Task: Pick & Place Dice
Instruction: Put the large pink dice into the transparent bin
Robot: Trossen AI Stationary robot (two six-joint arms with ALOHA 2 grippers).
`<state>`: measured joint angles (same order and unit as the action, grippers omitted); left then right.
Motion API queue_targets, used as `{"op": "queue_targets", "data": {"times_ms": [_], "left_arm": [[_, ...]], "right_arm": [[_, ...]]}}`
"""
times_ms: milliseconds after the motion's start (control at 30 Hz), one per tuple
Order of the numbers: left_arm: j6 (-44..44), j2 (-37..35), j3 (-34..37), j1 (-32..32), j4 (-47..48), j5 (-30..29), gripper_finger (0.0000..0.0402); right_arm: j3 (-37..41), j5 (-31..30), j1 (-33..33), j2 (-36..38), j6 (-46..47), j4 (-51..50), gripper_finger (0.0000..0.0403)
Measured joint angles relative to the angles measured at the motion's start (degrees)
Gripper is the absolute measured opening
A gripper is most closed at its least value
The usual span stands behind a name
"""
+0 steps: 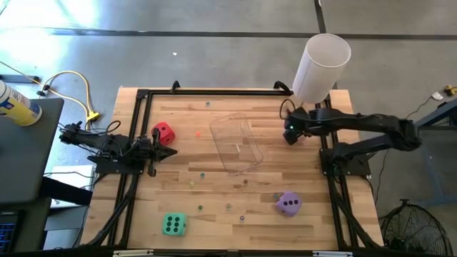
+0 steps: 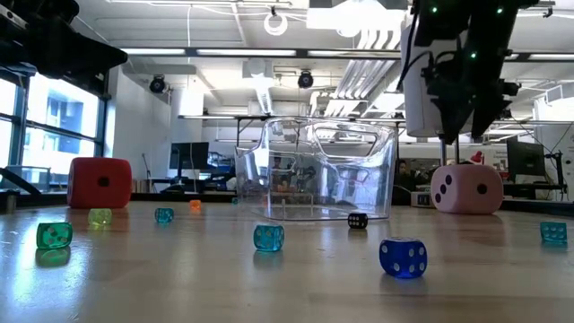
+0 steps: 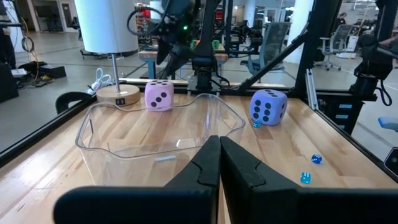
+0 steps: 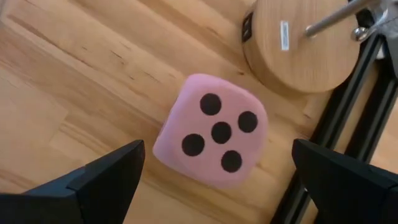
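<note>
Pink die (image 4: 211, 132) sits by the lamp base (image 4: 300, 38) at the table's far right; I've got the right gripper (image 4: 217, 177) hovering above it, fingers wide to straddle it. Left gripper (image 3: 219, 163) is pinched shut, empty, parked near the red die (image 1: 163, 132), facing the clear bin (image 1: 235, 143) where I reckon the dice go.

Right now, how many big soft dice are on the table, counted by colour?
red die: 1
pink die: 1
green die: 1
purple die: 1
Total: 4 big dice. All lie outside the clear bin.
</note>
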<state>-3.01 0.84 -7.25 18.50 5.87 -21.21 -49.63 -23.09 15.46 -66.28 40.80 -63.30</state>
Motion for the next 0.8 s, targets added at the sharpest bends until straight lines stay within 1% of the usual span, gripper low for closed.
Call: {"op": "queue_targets", "data": {"times_ms": [100,367,467,600,800], "left_arm": [[0.0,0.0,0.0,0.0,0.0,0.0,0.0],[0.0,0.0,0.0,0.0,0.0,0.0,0.0],[0.0,0.0,0.0,0.0,0.1,0.0,0.0],[0.0,0.0,0.0,0.0,0.1,0.0,0.0],[0.0,0.0,0.0,0.0,0.1,0.0,0.0]], "right_arm": [[0.0,2.5,2.0,-0.9,0.1,0.0,0.04],[0.0,3.4,4.8,-0.8,1.0,1.2,0.04],[1.9,5.7,5.4,-0.8,1.0,3.5,0.04],[4.3,5.1,6.4,-0.8,1.0,5.5,0.04],[6.2,6.7,7.5,-0.8,-0.3,10.2,0.04]]}}
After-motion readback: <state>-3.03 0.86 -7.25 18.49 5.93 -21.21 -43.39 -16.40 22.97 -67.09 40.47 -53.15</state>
